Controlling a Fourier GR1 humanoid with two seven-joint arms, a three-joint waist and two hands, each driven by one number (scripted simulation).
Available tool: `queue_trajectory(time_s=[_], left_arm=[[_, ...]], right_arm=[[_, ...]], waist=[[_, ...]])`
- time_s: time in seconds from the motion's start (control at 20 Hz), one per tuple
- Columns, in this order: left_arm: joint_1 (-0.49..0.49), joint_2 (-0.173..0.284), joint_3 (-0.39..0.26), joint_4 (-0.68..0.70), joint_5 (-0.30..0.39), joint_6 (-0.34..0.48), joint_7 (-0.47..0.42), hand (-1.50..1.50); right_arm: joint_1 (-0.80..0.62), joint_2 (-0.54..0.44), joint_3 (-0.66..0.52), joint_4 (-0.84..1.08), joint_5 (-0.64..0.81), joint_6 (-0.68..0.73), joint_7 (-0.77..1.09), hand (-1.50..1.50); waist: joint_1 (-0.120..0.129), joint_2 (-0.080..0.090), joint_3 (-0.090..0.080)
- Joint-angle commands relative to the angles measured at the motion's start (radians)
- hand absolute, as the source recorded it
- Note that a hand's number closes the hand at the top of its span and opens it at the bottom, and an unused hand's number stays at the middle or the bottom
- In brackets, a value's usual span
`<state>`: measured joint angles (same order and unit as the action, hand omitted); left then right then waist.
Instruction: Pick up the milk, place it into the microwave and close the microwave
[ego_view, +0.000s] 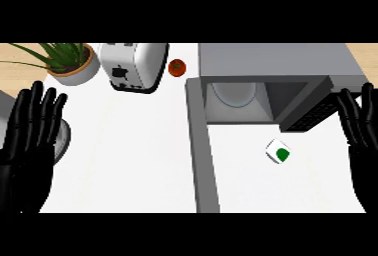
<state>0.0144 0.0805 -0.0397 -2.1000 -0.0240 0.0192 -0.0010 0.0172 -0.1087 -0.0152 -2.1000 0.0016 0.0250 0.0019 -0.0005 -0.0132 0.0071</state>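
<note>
Fingers (33, 107) straight up, both hands resting

A: What sort of place is this?

B: A kitchen. A white tabletop (133, 150) carries a grey microwave (273, 62) with its door (201, 145) swung open and a round plate (235, 94) inside.

A: Anything else that says so?

B: A white toaster (133, 65) stands beside a tomato (176, 67), with a potted plant (68, 59) at the corner.

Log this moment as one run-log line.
milk carton: on counter before microwave | door: open | left hand: open, resting | right hand: open, resting
</note>
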Motion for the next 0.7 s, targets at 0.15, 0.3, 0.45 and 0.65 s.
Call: queue_trajectory(time_s=[0.15, 0.3, 0.45, 0.65], left_arm=[[0.025, 0.02, 0.014, -0.018, 0.004, -0.019, 0.014, -1.5], [0.036, -0.018, 0.058, 0.021, 0.185, -0.054, 0.037, -1.5], [0.135, 0.016, 0.127, -0.096, 0.301, -0.096, 0.091, -1.5], [0.249, 0.047, 0.175, -0.256, 0.407, -0.142, 0.174, -1.5]], right_arm=[[0.005, -0.112, 0.123, 0.038, 0.062, 0.189, -0.122, -1.5], [0.003, -0.158, 0.254, -0.009, 0.031, 0.316, -0.089, -1.5], [0.079, -0.183, 0.252, -0.049, 0.029, 0.345, -0.105, -1.5], [0.171, -0.199, 0.206, -0.103, 0.043, 0.36, -0.138, -1.5]], waist=[[0.011, 0.013, -0.007], [0.019, 0.013, -0.01], [0.012, 0.009, -0.008], [0.005, 0.01, -0.007]])
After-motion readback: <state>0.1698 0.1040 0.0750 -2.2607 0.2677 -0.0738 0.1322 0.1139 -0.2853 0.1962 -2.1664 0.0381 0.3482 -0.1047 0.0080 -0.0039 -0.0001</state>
